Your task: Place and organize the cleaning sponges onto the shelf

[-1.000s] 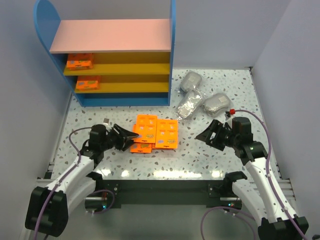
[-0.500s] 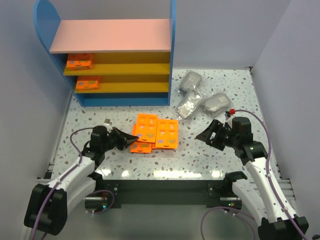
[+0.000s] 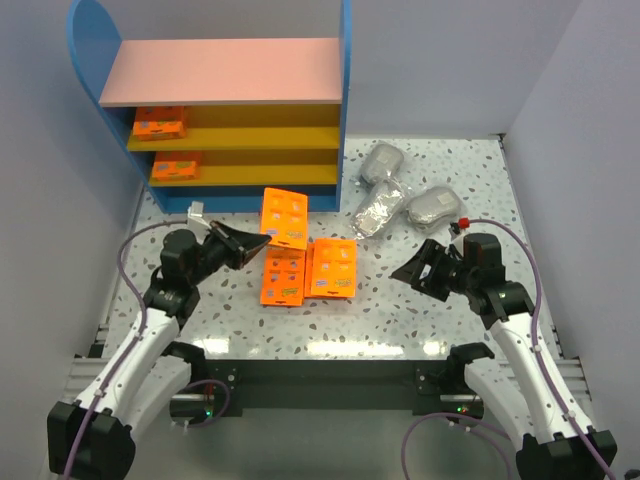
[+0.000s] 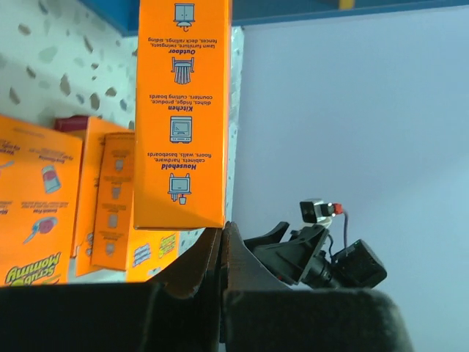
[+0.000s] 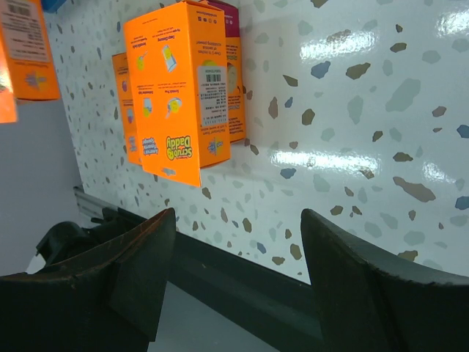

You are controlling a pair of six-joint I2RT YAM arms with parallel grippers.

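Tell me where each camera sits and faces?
Top external: above and behind, looking down on the left arm, right arm and shelf.
Left wrist: on that arm, looking along shut fingers at the held orange pack.
Right wrist: on that arm, looking past open fingers at the loose packs.
Top and left wrist share the held orange pack.

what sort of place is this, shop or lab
Probably a lab test cell, not a shop: plain grey walls box in a speckled table holding one small shelf, and the left pincer grips an orange sponge pack.
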